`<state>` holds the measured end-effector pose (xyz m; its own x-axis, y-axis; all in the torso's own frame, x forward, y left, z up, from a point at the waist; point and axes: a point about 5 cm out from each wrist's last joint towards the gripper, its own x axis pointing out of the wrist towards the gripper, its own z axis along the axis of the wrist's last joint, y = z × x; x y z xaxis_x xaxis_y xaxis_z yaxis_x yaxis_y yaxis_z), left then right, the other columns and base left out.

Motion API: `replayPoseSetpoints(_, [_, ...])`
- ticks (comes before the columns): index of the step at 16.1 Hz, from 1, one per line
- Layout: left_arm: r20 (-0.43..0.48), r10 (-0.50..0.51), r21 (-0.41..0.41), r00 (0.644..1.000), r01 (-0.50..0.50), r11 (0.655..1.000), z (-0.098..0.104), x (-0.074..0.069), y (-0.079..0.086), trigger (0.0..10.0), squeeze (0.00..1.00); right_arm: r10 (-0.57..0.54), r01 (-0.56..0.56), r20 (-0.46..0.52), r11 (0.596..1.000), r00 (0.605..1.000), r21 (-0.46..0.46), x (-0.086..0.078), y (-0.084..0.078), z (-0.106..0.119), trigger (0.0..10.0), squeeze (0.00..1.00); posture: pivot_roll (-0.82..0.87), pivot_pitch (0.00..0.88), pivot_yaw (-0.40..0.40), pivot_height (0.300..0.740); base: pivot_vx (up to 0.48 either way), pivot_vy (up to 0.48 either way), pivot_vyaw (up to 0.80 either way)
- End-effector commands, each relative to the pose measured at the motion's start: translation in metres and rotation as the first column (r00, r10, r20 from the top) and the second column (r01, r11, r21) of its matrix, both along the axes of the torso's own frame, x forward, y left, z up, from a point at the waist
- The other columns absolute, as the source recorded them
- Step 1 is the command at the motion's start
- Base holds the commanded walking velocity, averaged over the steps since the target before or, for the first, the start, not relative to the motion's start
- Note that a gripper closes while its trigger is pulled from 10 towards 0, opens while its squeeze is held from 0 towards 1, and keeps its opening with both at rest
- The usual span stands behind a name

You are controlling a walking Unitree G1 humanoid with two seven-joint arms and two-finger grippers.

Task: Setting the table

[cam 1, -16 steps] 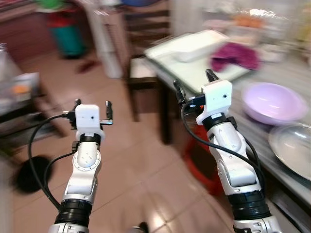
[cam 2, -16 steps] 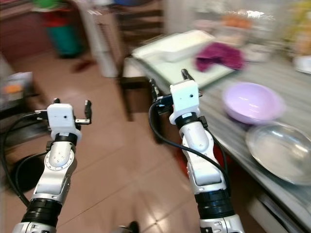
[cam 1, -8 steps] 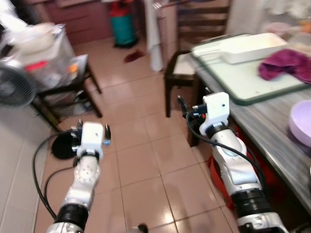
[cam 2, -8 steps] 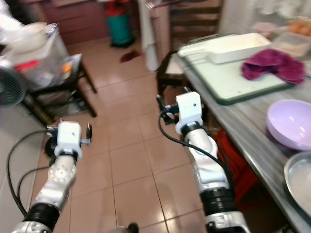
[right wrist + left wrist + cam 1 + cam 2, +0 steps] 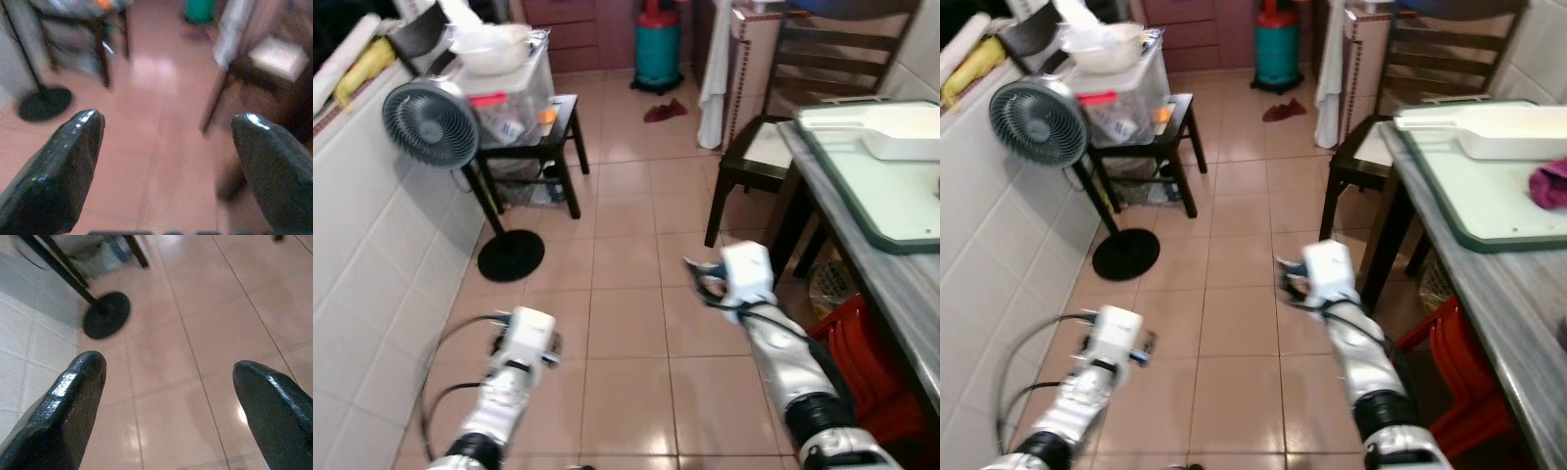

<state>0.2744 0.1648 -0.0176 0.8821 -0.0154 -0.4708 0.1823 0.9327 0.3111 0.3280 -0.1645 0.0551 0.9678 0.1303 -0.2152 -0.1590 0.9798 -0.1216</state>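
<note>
The grey striped table (image 5: 907,290) runs along the right edge. On it lies a pale green tray (image 5: 889,192) with a long white dish (image 5: 897,128), and a purple cloth (image 5: 1549,184) shows at the tray's edge. My left gripper (image 5: 168,367) hangs open over the tiled floor near the fan's base, nothing between its fingers. My right gripper (image 5: 168,127) is open too and empty, held out over the floor left of the table, short of the wooden chair (image 5: 773,137).
A standing fan (image 5: 431,122) with a round black base (image 5: 511,255) is at the left by the tiled wall. Behind it a black chair carries a plastic box. A green cylinder (image 5: 658,49) stands far back. A red chair (image 5: 862,343) sits under the table.
The camera has swung left, so the table slid to the right edge and the purple and metal bowls left the picture. Both arms now sit lower in view, grippers still open.
</note>
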Motion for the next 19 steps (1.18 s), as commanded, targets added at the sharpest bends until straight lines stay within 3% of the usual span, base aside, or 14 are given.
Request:
replayPoseSetpoints(1, [-0.040,0.027,0.029,0.999,-0.026,0.999,-0.003,-0.002,0.012,10.0,0.00,-0.054,0.056,-0.108,0.998,0.993,0.016,-0.009,-0.002,-0.021,10.0,0.00,-0.13,0.035,0.038,0.740,0.000,0.000,0.00])
replayPoseSetpoints(2, [-0.068,0.020,0.051,0.997,-0.016,0.999,-0.007,-0.006,0.012,10.0,0.00,-0.094,0.100,-0.186,0.995,0.978,0.023,-0.018,-0.008,-0.036,10.0,0.00,-0.13,0.019,0.028,0.740,0.000,0.000,0.00])
replayPoseSetpoints(3, [-0.128,0.022,0.073,0.992,-0.013,0.997,-0.015,-0.013,0.015,10.0,0.00,-0.118,0.107,-0.279,0.993,0.953,-0.055,-0.032,-0.012,-0.055,10.0,0.00,-0.13,0.005,0.010,0.740,0.000,0.000,0.00])
replayPoseSetpoints(6, [-0.205,0.177,0.061,0.963,-0.168,0.984,-0.026,-0.028,0.033,10.0,0.00,-0.086,0.020,-0.353,0.982,0.932,-0.186,-0.046,-0.015,-0.071,10.0,0.00,-0.13,0.000,-0.036,0.740,0.000,0.000,0.00])
replayPoseSetpoints(8, [-0.223,0.205,0.071,0.953,-0.194,0.978,-0.030,-0.035,0.038,10.0,0.00,-0.101,0.007,-0.401,0.974,0.910,-0.227,-0.056,-0.024,-0.080,10.0,0.00,-0.10,0.000,-0.068,0.740,0.000,0.000,0.00])
replayPoseSetpoints(11, [-0.265,0.262,0.047,0.928,-0.259,0.965,-0.038,-0.048,0.046,10.0,0.00,-0.110,0.001,-0.447,0.972,0.888,-0.236,-0.069,-0.029,-0.090,10.0,0.00,-0.08,0.000,-0.062,0.740,0.000,0.000,0.00])
replayPoseSetpoints(14, [-0.299,0.195,0.078,0.934,-0.180,0.981,-0.040,-0.051,0.046,10.0,0.00,-0.161,0.057,-0.489,0.974,0.857,-0.221,-0.080,-0.034,-0.098,10.0,0.00,-0.10,0.000,-0.015,0.740,0.000,0.000,0.00])
replayPoseSetpoints(15, [-0.308,0.173,0.087,0.935,-0.154,0.984,-0.040,-0.051,0.047,10.0,0.00,-0.179,0.101,-0.505,0.979,0.845,-0.178,-0.088,-0.036,-0.103,10.0,0.00,-0.10,0.005,0.002,0.740,0.000,0.000,0.00])
replayPoseSetpoints(19, [-0.355,0.162,0.073,0.921,-0.145,0.987,-0.045,-0.060,0.050,10.0,0.00,-0.216,0.151,-0.533,0.975,0.818,-0.164,-0.101,-0.042,-0.111,10.0,0.00,-0.11,0.008,0.017,0.740,0.000,0.000,0.10])
